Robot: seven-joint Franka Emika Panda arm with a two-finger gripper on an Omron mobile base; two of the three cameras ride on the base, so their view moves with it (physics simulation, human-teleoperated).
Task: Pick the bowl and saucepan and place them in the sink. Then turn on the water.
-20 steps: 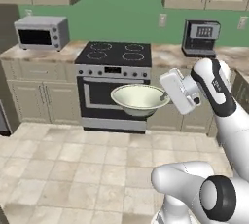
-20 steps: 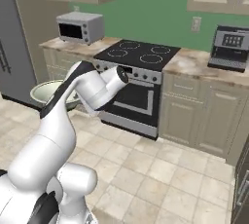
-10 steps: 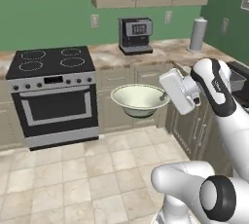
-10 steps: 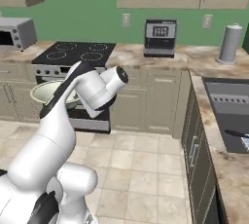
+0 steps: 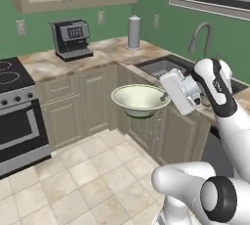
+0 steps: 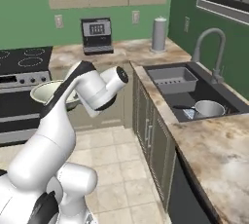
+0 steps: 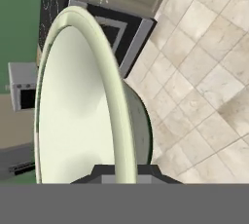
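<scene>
- Fingers are clamped on the near rim of the bowl, one dark tip on each side of the rim wall, as the hand view shows; the gripper is closed on it and carries it.
- Kitchen counter, marbled beige, runs along the green walls and turns the corner, with pale cabinets below and above it.
- White arm rises from the base and reaches forward towards the counter, its hand pointing towards the stove side.
- Black stove stands at the left end of the counter, with a tiled floor in front.
- Sink, a dark recessed basin, sits in the counter under the window; a ribbed grey tray lies in its far part and a tall curved faucet stands at its back edge.
- Bowl hangs upright in mid-air over the floor, level with the counter top and in front of the lower cabinets, well apart from the sink.
- Saucepan, silver-grey, rests inside the basin, in its near part, beside the tray.
- Coffee machine stands on the counter near the stove.
- Grey paper-towel roll stands upright in the counter's corner, near the sink.
</scene>
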